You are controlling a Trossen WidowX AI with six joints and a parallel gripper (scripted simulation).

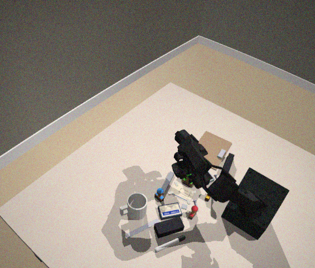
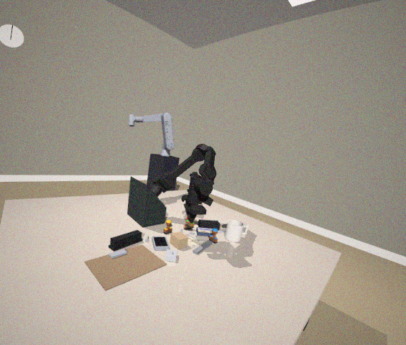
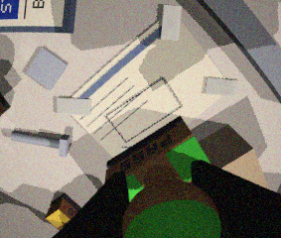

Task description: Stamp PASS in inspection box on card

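Note:
My gripper (image 1: 187, 175) (image 2: 190, 220) (image 3: 159, 177) is shut on the green-topped stamp (image 3: 172, 218), whose brown block has lettering that looks like PASS. The stamp is above the near edge of the cream card (image 3: 200, 69) (image 1: 180, 188), beside the inspection box (image 3: 172, 91); its height is hard to tell. No print shows inside the box's outline in the wrist view. The dark ink pad (image 2: 160, 243) lies in a pale case left of the card in the exterior view. The arm mostly hides it in the top view.
Red (image 1: 193, 210), blue (image 1: 159, 194) (image 2: 214, 236) and yellow (image 2: 167, 226) (image 3: 58, 218) stamps stand around the card. A blue-labelled case (image 1: 169, 210), black block (image 1: 169, 227), mug (image 1: 137, 206) and marker (image 1: 169, 243) are nearby. A wooden block (image 2: 179, 240) and brown board (image 2: 126, 265) stand opposite.

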